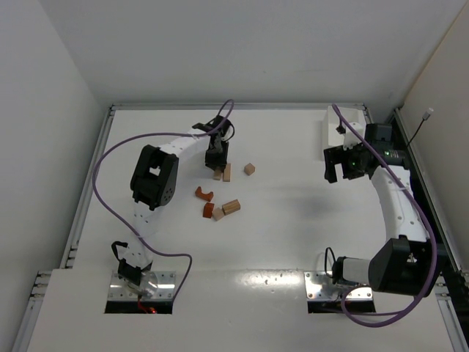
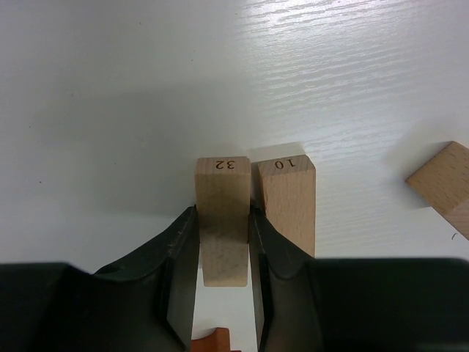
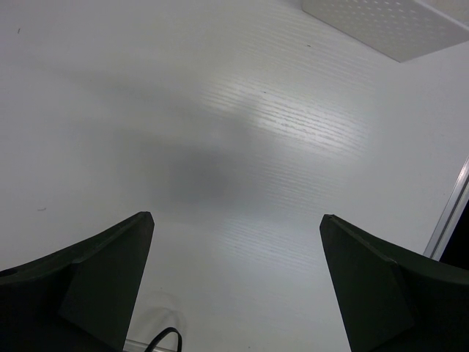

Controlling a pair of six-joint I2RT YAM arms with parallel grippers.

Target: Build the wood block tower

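My left gripper [image 1: 217, 165] [image 2: 222, 220] is shut on a pale tan wood block marked 32 [image 2: 222, 191], one finger pressed to each long side. A second tan block marked 10 [image 2: 287, 205] [image 1: 227, 172] lies right beside it, against the right finger's outer face. A tan cube [image 1: 250, 169] sits a little to the right. Nearer the arms lie a reddish-orange arch [image 1: 204, 194], a reddish-orange piece [image 1: 209, 211] and two tan blocks [image 1: 231, 207]. No tower is in view. My right gripper [image 1: 337, 172] [image 3: 236, 218] hangs open over bare table, nothing between its fingers.
A white rectangular box [image 1: 341, 125] [image 3: 381, 22] stands at the back right corner, just behind my right gripper. A metal rail [image 3: 451, 213] runs along the table's right edge. The left arm's purple cable [image 1: 110, 154] loops over the left side.
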